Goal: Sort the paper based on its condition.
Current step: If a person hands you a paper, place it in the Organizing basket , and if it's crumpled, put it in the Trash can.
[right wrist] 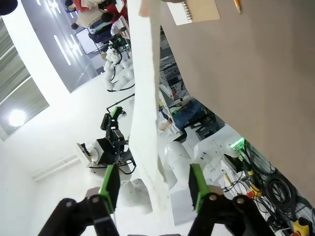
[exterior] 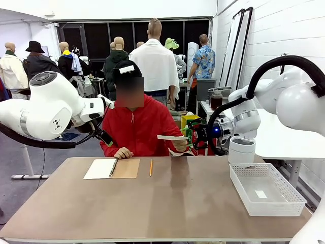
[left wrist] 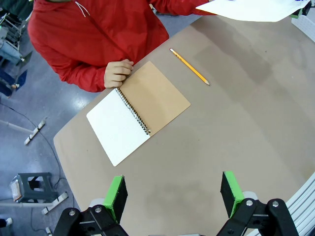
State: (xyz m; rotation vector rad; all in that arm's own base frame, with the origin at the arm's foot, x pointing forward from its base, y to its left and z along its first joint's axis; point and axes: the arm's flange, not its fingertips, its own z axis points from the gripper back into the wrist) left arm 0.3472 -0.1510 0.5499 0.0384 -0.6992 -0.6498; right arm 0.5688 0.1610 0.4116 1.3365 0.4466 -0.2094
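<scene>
Right wrist view — paper (right wrist: 146, 98) between right tool (right wrist: 151, 173).

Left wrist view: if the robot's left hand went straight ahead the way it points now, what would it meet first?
Probably the bare table, just beside the brown cover of the open notebook. The left hand points down at the table with nothing in between, though depth is unclear.

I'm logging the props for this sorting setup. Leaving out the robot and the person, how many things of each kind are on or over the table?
Paper sheet, held up by the person: 1
Spiral notebook, lying open: 1
Pencil: 1
White mesh basket: 1
Small white slip inside the basket: 1
Total: 5
</scene>
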